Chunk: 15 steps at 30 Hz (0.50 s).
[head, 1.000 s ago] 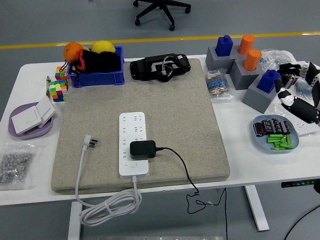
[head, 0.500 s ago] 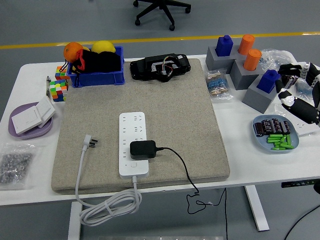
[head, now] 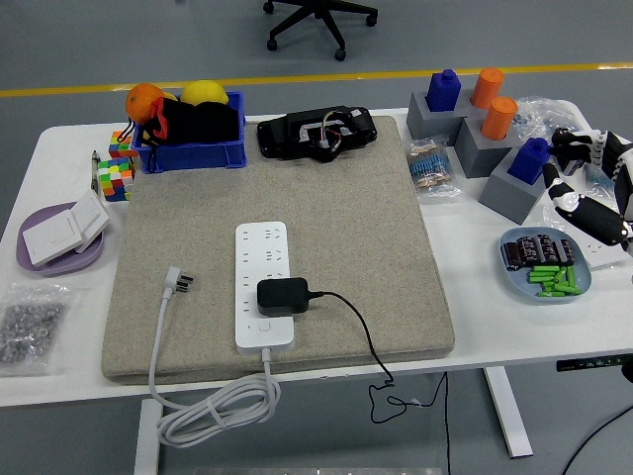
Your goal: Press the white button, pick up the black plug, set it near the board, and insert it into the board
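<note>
A white power strip [head: 264, 285] lies lengthwise on the grey felt mat [head: 297, 188] in the middle of the white table [head: 59, 148]. The black plug [head: 283, 296] sits on the strip's lower half, seated in its sockets, with its thin black cable [head: 361, 336] running off to the right and over the table's near edge. Just below the plug, near the strip's near end, is the small white button [head: 264, 327]. The strip's own white cord [head: 198, 406] loops off the front of the table and comes back up to a white 3-pin plug [head: 179, 281] lying on the mat to the left.

The right hand [head: 579, 173] is well away from all this, at the table's right edge, above the blue plate [head: 584, 287] of batteries and beside the grey blocks [head: 495, 148] with blue and orange pegs. Its fingers [head: 566, 193] look loosely curled and grip nothing. The left arm does not show.
</note>
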Each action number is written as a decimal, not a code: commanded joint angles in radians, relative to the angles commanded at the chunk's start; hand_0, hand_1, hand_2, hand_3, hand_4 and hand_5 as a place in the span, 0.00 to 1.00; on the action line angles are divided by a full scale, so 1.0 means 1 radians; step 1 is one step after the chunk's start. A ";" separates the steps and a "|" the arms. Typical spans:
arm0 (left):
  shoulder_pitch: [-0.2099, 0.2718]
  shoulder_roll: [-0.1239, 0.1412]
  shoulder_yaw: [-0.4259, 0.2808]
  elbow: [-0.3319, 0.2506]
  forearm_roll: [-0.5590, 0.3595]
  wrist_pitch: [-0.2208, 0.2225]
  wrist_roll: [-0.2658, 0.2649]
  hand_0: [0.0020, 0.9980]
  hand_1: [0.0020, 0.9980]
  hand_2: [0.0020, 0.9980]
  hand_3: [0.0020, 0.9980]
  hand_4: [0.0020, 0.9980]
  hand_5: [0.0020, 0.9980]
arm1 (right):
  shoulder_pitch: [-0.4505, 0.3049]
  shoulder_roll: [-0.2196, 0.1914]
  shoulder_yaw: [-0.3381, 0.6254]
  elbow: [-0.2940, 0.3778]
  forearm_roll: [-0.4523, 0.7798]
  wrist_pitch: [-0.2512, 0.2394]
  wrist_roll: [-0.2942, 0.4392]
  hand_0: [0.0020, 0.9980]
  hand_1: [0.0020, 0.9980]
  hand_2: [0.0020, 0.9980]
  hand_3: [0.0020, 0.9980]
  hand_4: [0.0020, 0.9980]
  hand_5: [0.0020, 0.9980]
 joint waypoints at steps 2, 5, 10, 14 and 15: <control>-0.001 0.001 -0.002 0.000 0.002 0.000 0.000 0.78 0.73 0.68 0.77 0.53 0.46 | 0.000 0.000 0.000 0.000 0.000 0.000 0.000 0.69 0.66 0.64 0.68 0.72 0.22; 0.000 0.001 0.000 0.000 -0.002 0.001 0.000 0.78 0.73 0.68 0.77 0.53 0.46 | -0.001 -0.001 0.000 -0.002 0.002 -0.001 0.001 0.69 0.66 0.64 0.65 0.71 0.22; -0.001 0.003 -0.002 0.000 0.000 0.000 0.001 0.78 0.73 0.68 0.77 0.53 0.46 | 0.004 -0.001 -0.001 -0.010 0.005 0.001 0.000 0.68 0.66 0.64 0.65 0.71 0.22; -0.003 0.003 0.002 0.000 -0.002 0.000 0.000 0.78 0.73 0.68 0.77 0.53 0.46 | 0.005 0.000 0.001 -0.007 0.009 -0.002 0.002 0.68 0.66 0.64 0.65 0.71 0.22; -0.004 0.003 0.002 0.000 -0.002 0.000 0.000 0.78 0.73 0.68 0.77 0.53 0.46 | 0.007 0.000 0.001 -0.007 0.009 -0.002 0.002 0.68 0.66 0.64 0.65 0.71 0.22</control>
